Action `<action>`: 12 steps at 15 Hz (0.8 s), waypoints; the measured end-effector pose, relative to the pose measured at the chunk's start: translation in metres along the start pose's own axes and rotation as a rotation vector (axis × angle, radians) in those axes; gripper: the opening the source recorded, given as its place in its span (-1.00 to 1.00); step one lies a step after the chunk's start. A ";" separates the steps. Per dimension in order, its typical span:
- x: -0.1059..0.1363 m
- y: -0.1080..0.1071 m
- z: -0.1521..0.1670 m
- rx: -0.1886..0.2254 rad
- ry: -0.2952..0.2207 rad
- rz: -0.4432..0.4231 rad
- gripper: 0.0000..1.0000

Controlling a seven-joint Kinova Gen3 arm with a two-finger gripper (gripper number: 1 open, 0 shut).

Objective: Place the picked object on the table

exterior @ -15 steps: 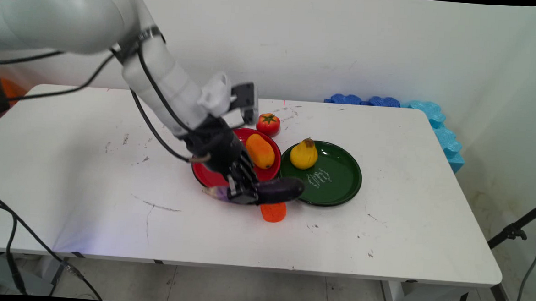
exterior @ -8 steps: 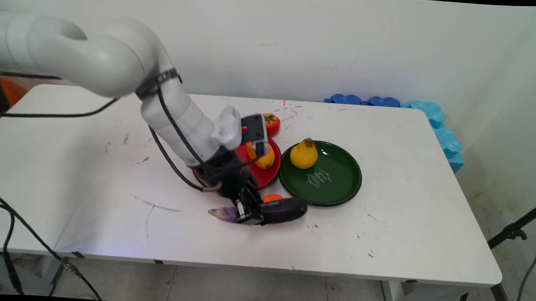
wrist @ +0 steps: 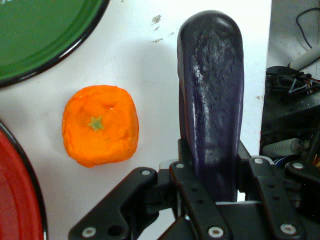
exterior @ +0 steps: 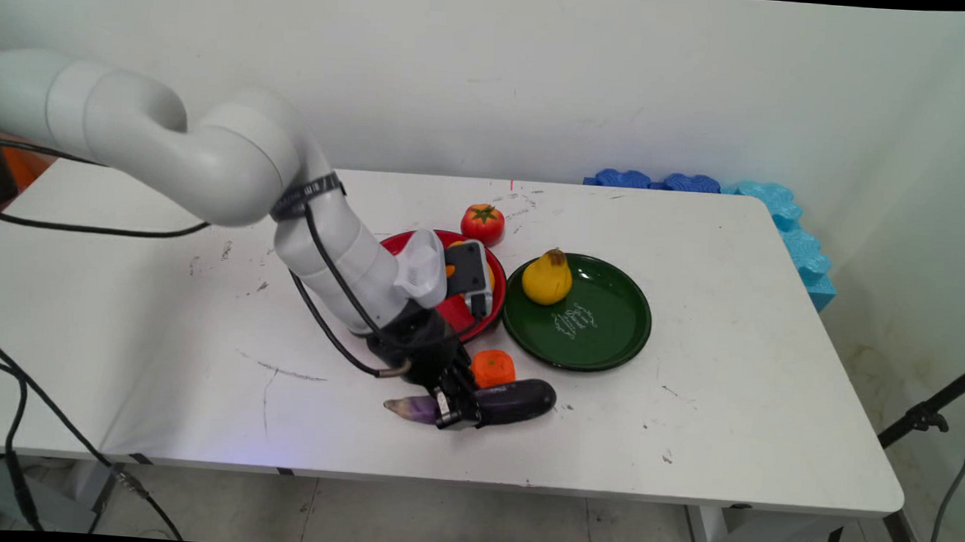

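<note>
My gripper (exterior: 460, 408) is shut on a dark purple eggplant (exterior: 509, 400), low over the table's near middle. In the hand view the eggplant (wrist: 212, 100) runs up between my fingers (wrist: 197, 197), gripped near its stem end. An orange persimmon-like fruit (exterior: 493, 368) lies on the table just behind the eggplant; the hand view shows this orange fruit (wrist: 100, 125) to the left of it. A red plate (exterior: 418, 243) lies behind my wrist, with an orange fruit on it mostly hidden by the hand.
A green plate (exterior: 603, 327) with a yellow pear (exterior: 546, 278) sits right of the red plate. A red tomato (exterior: 483, 223) stands behind them. Blue foam pieces (exterior: 782, 221) line the table's far right corner. The table's front edge is close below the eggplant.
The gripper has carried the eggplant towards the table's near edge and lower, from beside the red plate to in front of the orange fruit.
</note>
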 end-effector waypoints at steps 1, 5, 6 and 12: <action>-0.001 0.001 0.004 0.001 -0.001 0.001 -1.00; -0.002 0.002 0.018 0.003 -0.001 0.007 -1.00; -0.003 0.003 0.022 0.004 0.000 0.008 -1.00; -0.002 0.004 0.031 0.005 0.006 0.019 1.00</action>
